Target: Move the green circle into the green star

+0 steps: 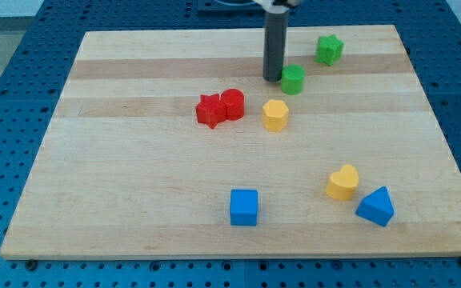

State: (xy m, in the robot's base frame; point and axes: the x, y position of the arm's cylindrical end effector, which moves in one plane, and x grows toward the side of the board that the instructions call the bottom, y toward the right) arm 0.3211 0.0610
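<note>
The green circle (pixel 294 79) is a short green cylinder on the wooden board in the upper middle of the view. The green star (pixel 329 50) lies up and to the right of it, near the board's top edge, a short gap away. My tip (pixel 273 78) is the lower end of the dark rod and stands just left of the green circle, touching or almost touching its left side.
A yellow hexagon (pixel 275 115) lies just below the green circle. A red star (pixel 210 110) and a red cylinder (pixel 232 104) touch each other to the left. A blue cube (pixel 244 207), a yellow heart (pixel 342 182) and a blue triangle (pixel 375 207) lie near the bottom.
</note>
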